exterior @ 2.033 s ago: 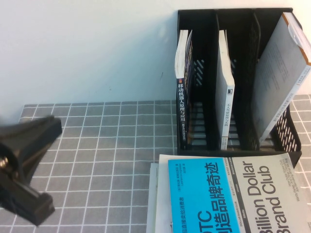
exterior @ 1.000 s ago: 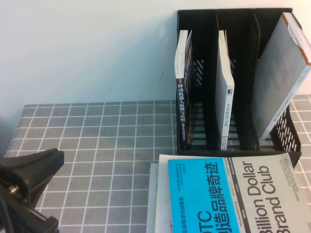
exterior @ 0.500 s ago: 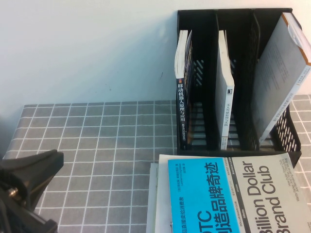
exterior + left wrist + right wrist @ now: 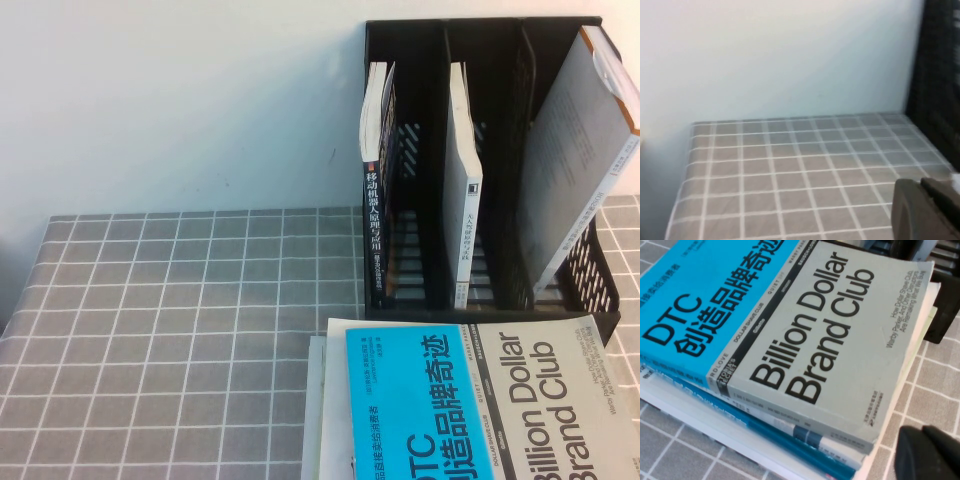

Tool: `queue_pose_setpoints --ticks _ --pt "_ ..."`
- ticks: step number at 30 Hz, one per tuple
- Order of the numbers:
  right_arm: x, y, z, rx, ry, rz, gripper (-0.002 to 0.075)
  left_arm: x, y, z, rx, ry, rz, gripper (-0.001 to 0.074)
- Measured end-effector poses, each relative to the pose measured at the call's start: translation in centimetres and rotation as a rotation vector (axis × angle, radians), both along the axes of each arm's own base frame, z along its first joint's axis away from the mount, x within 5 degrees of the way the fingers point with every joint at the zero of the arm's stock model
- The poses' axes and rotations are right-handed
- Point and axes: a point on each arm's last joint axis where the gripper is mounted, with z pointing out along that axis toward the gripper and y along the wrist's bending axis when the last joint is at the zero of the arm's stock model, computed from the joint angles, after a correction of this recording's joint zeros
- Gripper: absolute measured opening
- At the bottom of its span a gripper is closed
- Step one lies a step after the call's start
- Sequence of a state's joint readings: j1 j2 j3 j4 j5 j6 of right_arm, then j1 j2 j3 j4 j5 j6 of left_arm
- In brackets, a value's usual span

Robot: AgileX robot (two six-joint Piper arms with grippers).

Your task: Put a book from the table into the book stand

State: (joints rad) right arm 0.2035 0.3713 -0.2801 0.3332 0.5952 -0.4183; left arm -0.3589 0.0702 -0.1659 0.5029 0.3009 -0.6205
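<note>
Three books stand in the black book stand (image 4: 480,160) at the table's (image 4: 180,330) far right, one per slot, the rightmost leaning, while your target, the top book (image 4: 480,400) with the blue and grey cover, lies flat on a stack just in front of the stand. You can see only a dark tip of the left gripper (image 4: 927,210) over the checked cloth and of the right gripper (image 4: 930,452) just beside the stack's corner. How far either claw is open, or whether it holds anything, I cannot tell.

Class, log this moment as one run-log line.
left end effector: over cloth | right end effector: beside book stack | book stand: three books
</note>
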Motion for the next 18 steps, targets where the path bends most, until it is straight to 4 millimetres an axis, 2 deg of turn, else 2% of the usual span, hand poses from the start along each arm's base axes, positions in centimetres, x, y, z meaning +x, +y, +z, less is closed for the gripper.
queue_pose_setpoints --ticks 6,9,15,18 --pt "0.0 0.0 0.0 0.001 0.000 0.000 -0.0003 -0.1 0.8 -4.3 -0.067 0.079 0.144 -0.0003" --pt "0.0 0.0 0.0 0.002 0.000 0.000 -0.0003 0.0 0.9 -5.7 -0.122 0.125 0.178 -0.0003" --pt "0.0 0.0 0.0 0.002 0.002 0.000 -0.0003 0.1 0.4 -5.6 -0.212 0.115 0.145 -0.0003" --pt "0.0 0.0 0.0 0.002 0.002 0.000 -0.0003 -0.1 0.2 -6.0 -0.135 0.144 0.110 -0.0003"
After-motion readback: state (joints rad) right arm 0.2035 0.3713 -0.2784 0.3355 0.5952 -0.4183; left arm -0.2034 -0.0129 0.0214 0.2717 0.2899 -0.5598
